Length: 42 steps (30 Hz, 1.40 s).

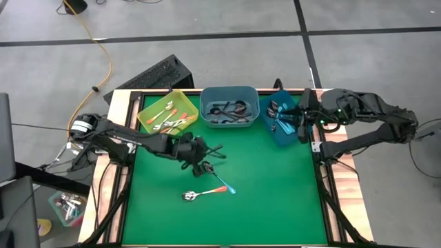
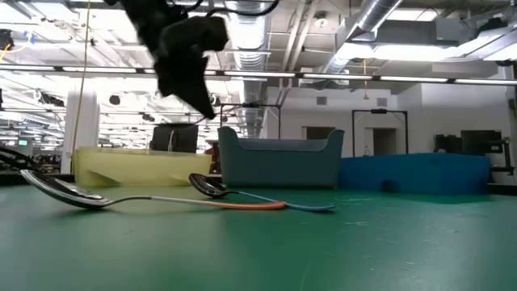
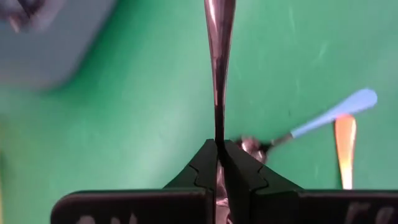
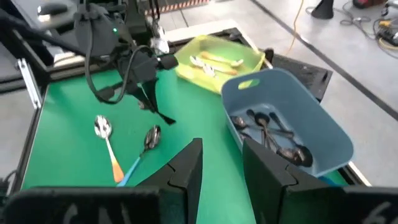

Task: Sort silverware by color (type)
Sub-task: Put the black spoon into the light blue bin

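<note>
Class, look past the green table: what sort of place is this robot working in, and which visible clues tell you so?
Probably a large industrial lab or workshop: exposed ceiling ducts and strip lights overhead, a bare concrete floor with a loose orange cable, and more workstations beyond the table.

Glossy metal spoon bowls (image 2: 60, 191) w/ smooth plastic handles, matt green cloth mat (image 1: 275, 200), plastic bins (image 1: 229, 105).

Grey concrete floor (image 1: 227, 17), orange cable (image 1: 103, 52), ceiling ducts (image 2: 380, 20) overhead.
</note>
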Motion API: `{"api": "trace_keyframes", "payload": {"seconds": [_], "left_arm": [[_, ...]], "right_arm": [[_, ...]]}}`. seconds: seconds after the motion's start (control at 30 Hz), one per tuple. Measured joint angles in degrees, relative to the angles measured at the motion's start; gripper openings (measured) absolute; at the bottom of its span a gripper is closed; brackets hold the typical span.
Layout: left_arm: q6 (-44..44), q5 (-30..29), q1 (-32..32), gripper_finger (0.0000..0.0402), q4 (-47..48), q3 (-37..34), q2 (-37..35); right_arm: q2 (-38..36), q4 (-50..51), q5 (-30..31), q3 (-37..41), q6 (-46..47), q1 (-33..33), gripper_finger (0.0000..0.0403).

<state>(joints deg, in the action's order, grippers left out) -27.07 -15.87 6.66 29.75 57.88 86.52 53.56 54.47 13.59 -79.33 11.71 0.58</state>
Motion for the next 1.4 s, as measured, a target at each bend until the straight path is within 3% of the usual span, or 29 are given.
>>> {"api": "trace_keyframes", "payload": {"seconds": [0.37, 0.63, 0.9, 1.0, 1.2, 1.4], "left_arm": [[16.89, 1.21, -11.29, 0.0000, -2.45, 8.14, 0.00], [19.32, 9.91, -16.29, 0.0000, -11.50, 10.80, 0.00], [19.53, 10.69, -17.85, 0.0000, -25.15, 15.17, -0.02], [19.88, 10.66, -17.93, 0.0000, -30.45, 15.96, -0.07], [22.11, 10.54, -17.07, 0.0000, -30.48, 17.78, -3.21], [23.52, 5.13, -16.26, 0.0000, -30.13, 17.80, -10.16]], "right_arm": [[0.15, -1.69, 1.72, 0.00, 1.94, 0.00, 0.0127], [0.95, -3.77, 1.96, 0.00, -1.88, -1.17, 0.0127], [5.51, -12.85, 1.27, 0.00, -8.94, -2.75, 0.0127], [8.68, -19.16, -0.58, 0.04, -12.87, -3.25, 0.0127], [14.60, -29.70, -4.40, 0.02, -17.57, -6.69, 0.0136], [17.58, -37.95, -17.42, 0.04, -15.82, -11.76, 0.0196]]}}
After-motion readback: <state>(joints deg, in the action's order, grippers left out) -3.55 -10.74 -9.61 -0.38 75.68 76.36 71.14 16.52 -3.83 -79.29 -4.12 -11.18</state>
